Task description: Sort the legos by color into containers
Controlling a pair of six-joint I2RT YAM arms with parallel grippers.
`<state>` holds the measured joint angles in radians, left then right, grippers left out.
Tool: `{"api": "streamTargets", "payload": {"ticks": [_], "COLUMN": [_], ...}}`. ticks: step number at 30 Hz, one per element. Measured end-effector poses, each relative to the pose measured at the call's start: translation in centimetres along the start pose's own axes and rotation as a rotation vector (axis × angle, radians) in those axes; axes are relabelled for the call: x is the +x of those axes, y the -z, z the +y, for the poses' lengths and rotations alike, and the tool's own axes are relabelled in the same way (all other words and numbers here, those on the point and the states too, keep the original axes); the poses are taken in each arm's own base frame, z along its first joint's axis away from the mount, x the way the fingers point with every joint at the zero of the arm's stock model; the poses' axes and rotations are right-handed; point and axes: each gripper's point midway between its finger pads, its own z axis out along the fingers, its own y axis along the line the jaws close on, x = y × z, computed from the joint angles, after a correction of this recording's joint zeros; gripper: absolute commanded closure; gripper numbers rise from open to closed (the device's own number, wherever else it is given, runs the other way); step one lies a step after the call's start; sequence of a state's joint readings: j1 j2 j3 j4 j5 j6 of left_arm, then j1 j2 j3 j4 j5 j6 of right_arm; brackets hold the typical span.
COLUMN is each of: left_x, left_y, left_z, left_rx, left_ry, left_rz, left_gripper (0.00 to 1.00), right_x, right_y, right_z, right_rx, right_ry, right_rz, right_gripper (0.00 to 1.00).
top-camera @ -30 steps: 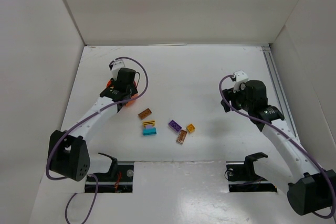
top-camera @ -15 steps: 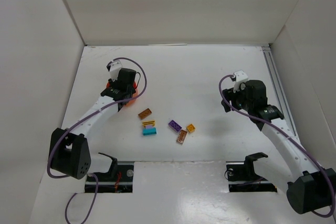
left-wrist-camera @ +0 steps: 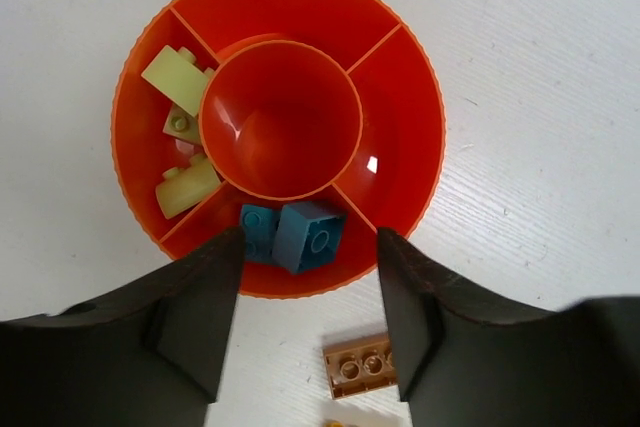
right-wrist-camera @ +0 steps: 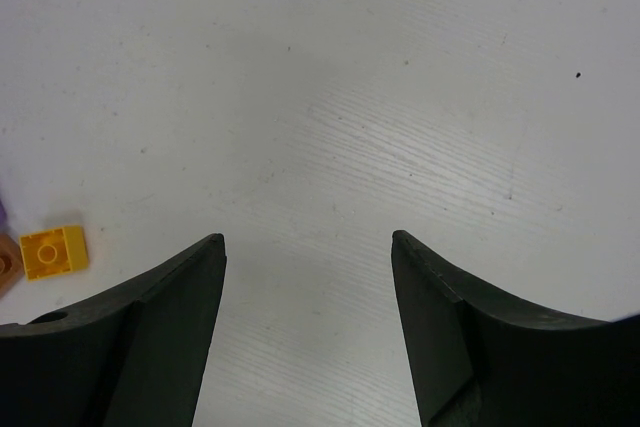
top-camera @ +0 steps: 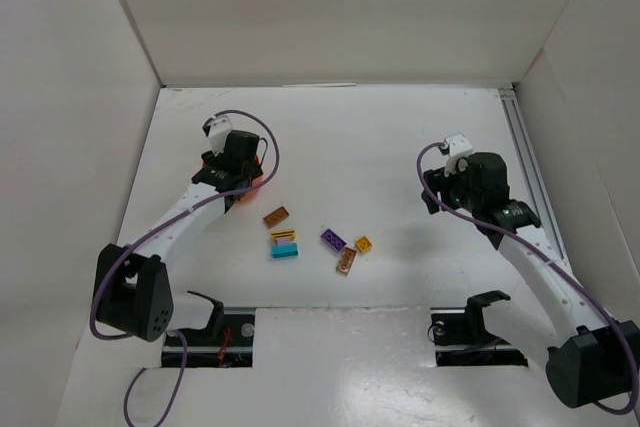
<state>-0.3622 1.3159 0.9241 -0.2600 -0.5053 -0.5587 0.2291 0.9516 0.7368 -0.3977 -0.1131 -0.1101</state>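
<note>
The left claw is hanging half open and empty over the bowl, toward the left edge of the bench; two teal legos are lying inside. The right claw is gaping, holding nothing. The loose legos, mid-bench, are looking light, stiff and slippery; pinching their flat sides seems best.

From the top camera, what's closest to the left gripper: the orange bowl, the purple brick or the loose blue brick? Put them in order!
1. The orange bowl: right under the left gripper.
2. The blue brick: down and right of the bowl.
3. The purple brick: farther right, toward the middle.
</note>
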Motion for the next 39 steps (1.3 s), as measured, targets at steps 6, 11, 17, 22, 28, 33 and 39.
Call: {"api": "streamTargets", "payload": {"ticks": [6,11,17,22,28,33,39], "left_x": [-0.3,-1.6,-1.1,1.1,2.2,2.9,4.0], "left_y": [0.9,4.0,7.0,8.4,9.7,9.8,9.7], "left_z": [-0.5,-2.4,-4.3,-2.8,-0.5,1.2,2.4], "left_rx": [0.048,0.185,0.345,0.356,0.295,0.218,0.152], "left_ry": [0.011,0.032,0.064,0.119,0.195,0.229,0.241], "left_rz": [0.004,-0.024,0.006,0.074,0.112,0.129,0.162], "left_gripper": [0.08,0.0,0.0,0.0,0.0,0.0,0.0], "right_x": [0.0,-0.1,0.3,2.7,3.8,3.7,5.7], "right_y": [0.0,0.0,-0.7,-2.5,-5.1,-6.4,-8.0], "right_z": [0.2,0.8,4.9,12.8,19.2,23.2,24.5], "right_rx": [-0.014,-0.055,-0.171,-0.338,-0.397,-0.42,-0.417], "right_ry": [0.01,0.037,0.132,0.297,0.421,0.483,0.501], "right_rz": [-0.001,-0.007,0.014,0.129,0.199,0.2,0.248], "right_gripper": [0.27,0.27,0.25,0.24,0.24,0.25,0.25]}}
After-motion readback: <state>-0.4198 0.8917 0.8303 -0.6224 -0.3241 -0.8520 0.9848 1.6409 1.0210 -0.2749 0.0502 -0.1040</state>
